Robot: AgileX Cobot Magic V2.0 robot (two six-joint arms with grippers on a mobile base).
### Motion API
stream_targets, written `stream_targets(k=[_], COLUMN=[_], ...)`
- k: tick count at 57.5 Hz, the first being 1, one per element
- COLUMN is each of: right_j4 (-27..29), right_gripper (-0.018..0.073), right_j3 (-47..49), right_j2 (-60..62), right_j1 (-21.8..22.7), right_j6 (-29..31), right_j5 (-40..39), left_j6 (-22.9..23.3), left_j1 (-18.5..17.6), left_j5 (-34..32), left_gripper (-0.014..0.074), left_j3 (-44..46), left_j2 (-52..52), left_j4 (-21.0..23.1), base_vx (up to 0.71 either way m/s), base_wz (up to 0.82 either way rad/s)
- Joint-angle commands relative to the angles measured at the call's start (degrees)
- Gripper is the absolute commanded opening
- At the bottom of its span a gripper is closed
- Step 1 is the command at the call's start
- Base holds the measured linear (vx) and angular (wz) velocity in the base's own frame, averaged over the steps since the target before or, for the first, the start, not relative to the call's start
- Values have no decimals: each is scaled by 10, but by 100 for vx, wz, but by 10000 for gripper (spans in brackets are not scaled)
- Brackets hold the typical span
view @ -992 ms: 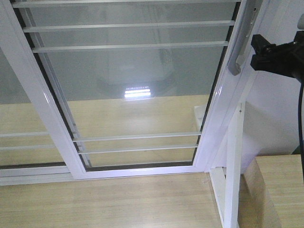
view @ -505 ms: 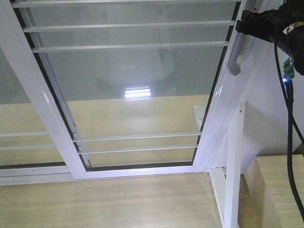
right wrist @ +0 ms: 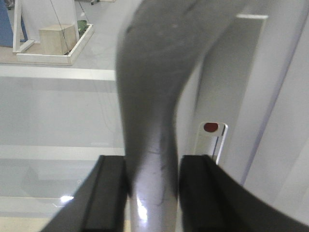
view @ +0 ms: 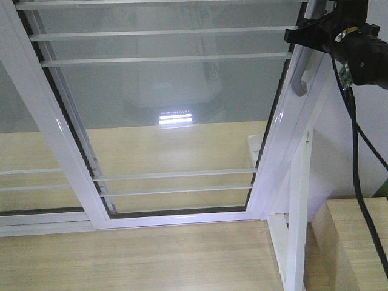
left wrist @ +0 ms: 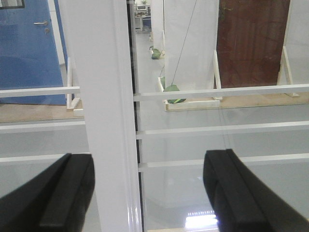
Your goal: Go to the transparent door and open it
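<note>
- Grey pull handle (view: 299, 83), at 2 o'clock on the transparent door (view: 170, 103), now sits pinched in the jaws of our right gripper (view: 295, 35), which a second ago hung at its 3 o'clock.
- Door unmoved; we judge the sliding pull comes next.
- Left gripper (left wrist: 149, 193): jaws wide, empty.

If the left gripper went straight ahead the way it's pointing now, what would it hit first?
Probably the white vertical frame post, standing left of centre between the open fingers of the left gripper. Slightly right of it lies glass; how near either is, the picture doesn't show.
</note>
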State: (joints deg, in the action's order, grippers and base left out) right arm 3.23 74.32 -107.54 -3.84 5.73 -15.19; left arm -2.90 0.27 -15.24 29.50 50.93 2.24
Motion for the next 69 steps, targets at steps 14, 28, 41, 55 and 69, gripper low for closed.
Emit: stream_targets(k=[14,28,41,55,69], right_j4=[-16,-55,-68,-68,-68], right_gripper=[-10,-8,-4,-4,0], right_j3=[22,22,22,22,22], right_j2=[31,33,33,33,33], right_j1=[-4,-46,-85,-127,-159], right_j6=[-29,-28,-28,-28,-27], right_j5=[-53,-53,-53,-53,-52], left_j6=[5,5,5,5,5], left_j1=[-3,-3,-3,-3,-3], left_j5=[-43,-42,-40,-40,-24], left_gripper=[591,591,591,591,591], left_j3=[21,21,21,21,21], left_j2=[-3,-3,-3,-3,-3], left_j4=[3,3,3,3,3], base_vx=[0,0,0,0,0], base_wz=[0,0,0,0,0])
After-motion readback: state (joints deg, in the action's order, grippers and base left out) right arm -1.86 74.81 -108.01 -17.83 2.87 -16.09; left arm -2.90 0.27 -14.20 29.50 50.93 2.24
